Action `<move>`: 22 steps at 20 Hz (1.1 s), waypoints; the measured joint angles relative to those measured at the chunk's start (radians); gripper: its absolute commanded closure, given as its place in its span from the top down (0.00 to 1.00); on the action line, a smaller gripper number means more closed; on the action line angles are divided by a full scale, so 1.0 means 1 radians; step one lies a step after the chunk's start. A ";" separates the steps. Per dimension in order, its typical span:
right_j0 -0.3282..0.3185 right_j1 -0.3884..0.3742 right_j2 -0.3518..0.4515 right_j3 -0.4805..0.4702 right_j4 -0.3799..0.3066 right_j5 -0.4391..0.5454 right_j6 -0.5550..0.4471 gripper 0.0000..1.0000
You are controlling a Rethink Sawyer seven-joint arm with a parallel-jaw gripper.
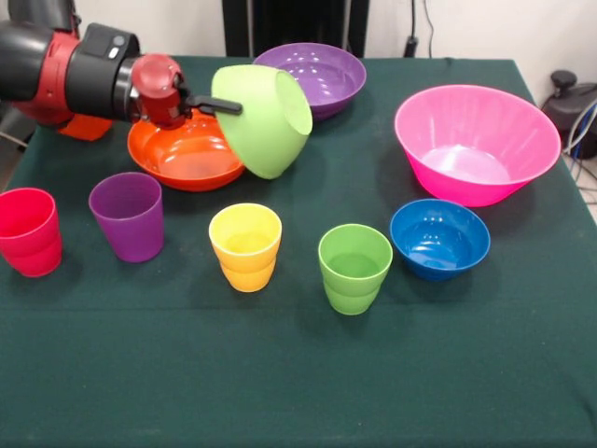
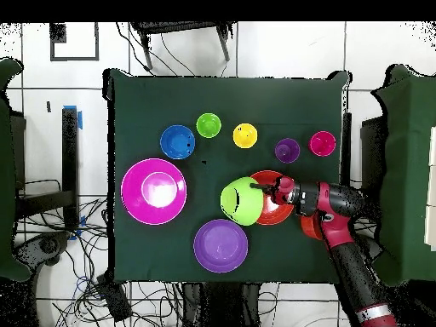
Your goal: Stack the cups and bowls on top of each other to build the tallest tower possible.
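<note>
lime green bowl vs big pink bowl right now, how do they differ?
Support: the glossy lime green plastic bowl is held off the table by the gripper; the large glossy pink plastic bowl sits on the green tablecloth.
Pose: the lime green bowl is tipped on its side above the orange bowl; the pink bowl stands upright, mouth up.
Size: the pink bowl is clearly wider.
Shared: both are round, glossy and empty.
</note>
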 measured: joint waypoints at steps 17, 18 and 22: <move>0.006 0.032 0.002 -0.131 -0.063 0.026 -0.002 1.00; 0.005 0.033 0.003 -0.133 -0.064 0.026 -0.002 1.00; -0.003 0.034 0.008 -0.140 -0.074 0.026 -0.002 1.00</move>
